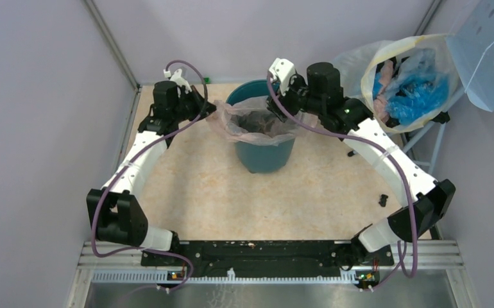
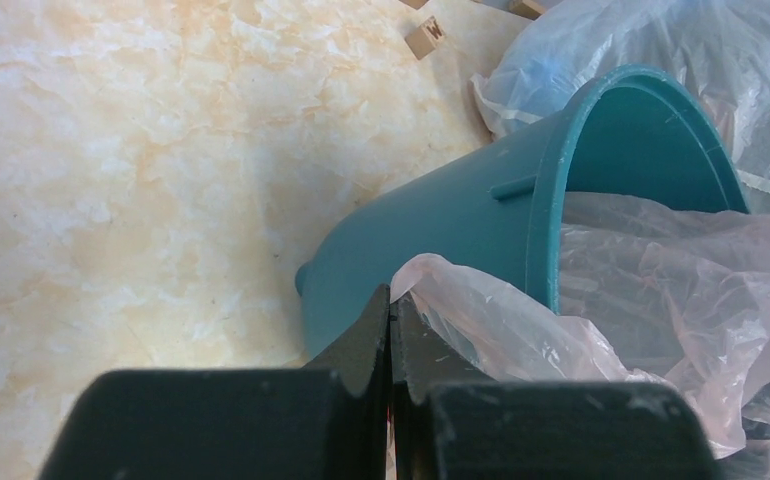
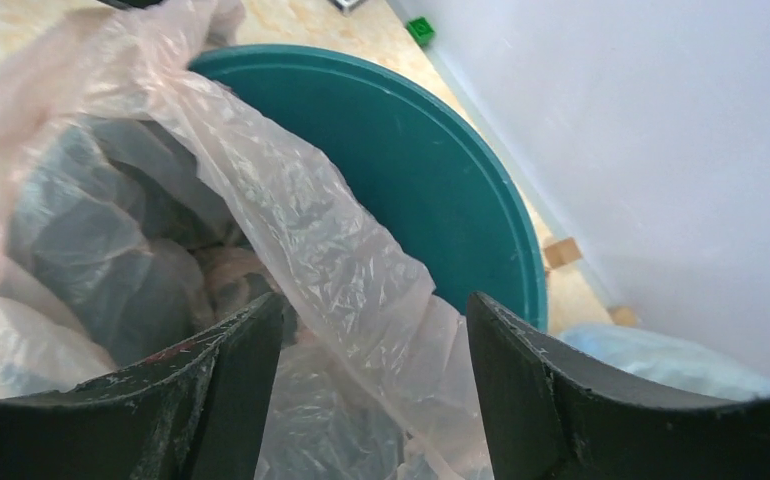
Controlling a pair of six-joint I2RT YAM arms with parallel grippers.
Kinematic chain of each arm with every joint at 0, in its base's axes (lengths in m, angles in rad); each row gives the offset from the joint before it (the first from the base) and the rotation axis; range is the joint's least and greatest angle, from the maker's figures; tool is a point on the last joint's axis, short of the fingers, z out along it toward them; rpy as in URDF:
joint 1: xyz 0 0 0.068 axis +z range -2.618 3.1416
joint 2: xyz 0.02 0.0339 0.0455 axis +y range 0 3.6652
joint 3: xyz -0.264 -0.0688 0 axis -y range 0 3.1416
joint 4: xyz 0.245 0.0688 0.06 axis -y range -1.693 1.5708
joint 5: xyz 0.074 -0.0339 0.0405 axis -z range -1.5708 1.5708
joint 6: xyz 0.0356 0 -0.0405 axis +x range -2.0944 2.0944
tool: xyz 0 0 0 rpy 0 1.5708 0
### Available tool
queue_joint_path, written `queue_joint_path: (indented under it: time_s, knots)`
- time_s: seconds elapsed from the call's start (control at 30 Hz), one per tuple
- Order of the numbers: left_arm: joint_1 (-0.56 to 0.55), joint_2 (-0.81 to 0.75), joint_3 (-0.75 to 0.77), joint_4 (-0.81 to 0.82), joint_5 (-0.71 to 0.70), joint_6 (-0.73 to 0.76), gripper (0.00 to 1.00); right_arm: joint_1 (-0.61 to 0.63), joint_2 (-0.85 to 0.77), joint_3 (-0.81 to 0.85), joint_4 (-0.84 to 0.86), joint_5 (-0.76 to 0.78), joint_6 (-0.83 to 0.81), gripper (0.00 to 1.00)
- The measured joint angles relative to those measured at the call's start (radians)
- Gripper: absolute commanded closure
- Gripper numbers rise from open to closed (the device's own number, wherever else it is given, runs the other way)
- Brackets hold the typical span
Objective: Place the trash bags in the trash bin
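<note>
Now, my left gripper: clamped on trash bag just outside trash bin rim.
Right gripper: agape, empty; I'd pinch film gently.

The left arm and right arm are showing white shells, black joints and looping purple cables.
</note>
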Motion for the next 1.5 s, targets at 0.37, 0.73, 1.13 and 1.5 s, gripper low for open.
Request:
queue_joint_path:
  time_s: [0.37,0.73,1.13,1.5]
  knots:
    - [0.0,0.0,0.0,-0.008,-0.018,0.029,1.0,0.021,0.009,-0.015,-0.044,0.08,-0.173,0.31]
    - [0.0,0.0,0.0,-0.009,-0.022,0.044,1.0,0.031,0.121,0.053,-0.043,0.126,-0.146,1.0]
    - [0.0,0.059,0.059,-0.02,-0.033,0.077,1.0,-0.042,0.21,0.219,0.005,0.052,0.107,1.0]
    - [0.05,0.179,0.095,-0.022,0.037,0.04,1.0,-0.2,0.426,0.443,-0.074,-0.07,0.426,1.0]
